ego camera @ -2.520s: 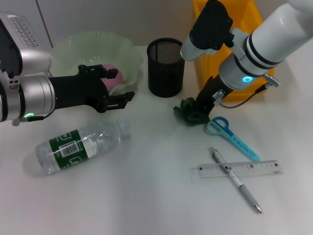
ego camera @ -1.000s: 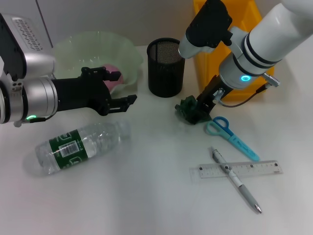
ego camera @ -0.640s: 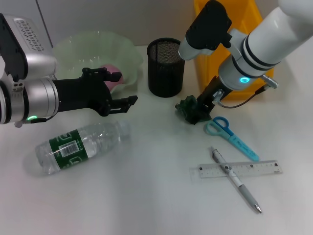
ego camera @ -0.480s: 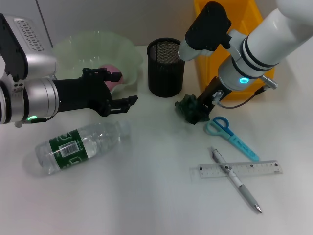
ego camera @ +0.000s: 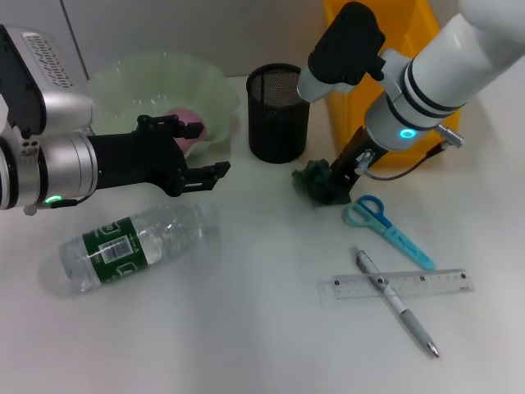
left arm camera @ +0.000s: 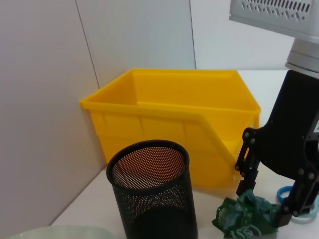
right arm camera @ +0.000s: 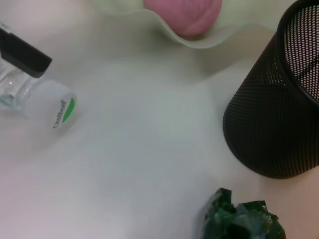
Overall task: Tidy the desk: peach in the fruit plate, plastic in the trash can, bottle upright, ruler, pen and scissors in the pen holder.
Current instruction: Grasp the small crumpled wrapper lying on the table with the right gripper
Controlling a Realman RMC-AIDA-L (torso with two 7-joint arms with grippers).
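Since a couple of seconds ago the right gripper (ego camera: 338, 176) has opened wider and come down slightly at the crumpled green plastic (ego camera: 316, 181) beside the pen holder (ego camera: 278, 112), which suggests the plastic step is under way, with the yellow trash can (ego camera: 354, 57) just behind it as the likely goal. In the left wrist view the right gripper's jaws stand either side of the plastic, still open; it lies on the table and is not yet held.

The left gripper (ego camera: 199, 153) has crept a little toward the pen holder and hovers above the table, its fingers spread and empty, between the fruit plate (ego camera: 156, 82) and the lying bottle (ego camera: 135, 244).

The peach (ego camera: 190, 129) already sits in the fruit plate. Scissors (ego camera: 385, 225), pen (ego camera: 395, 301) and ruler (ego camera: 397, 284) lie on the table, well away from the pen holder on its near right.
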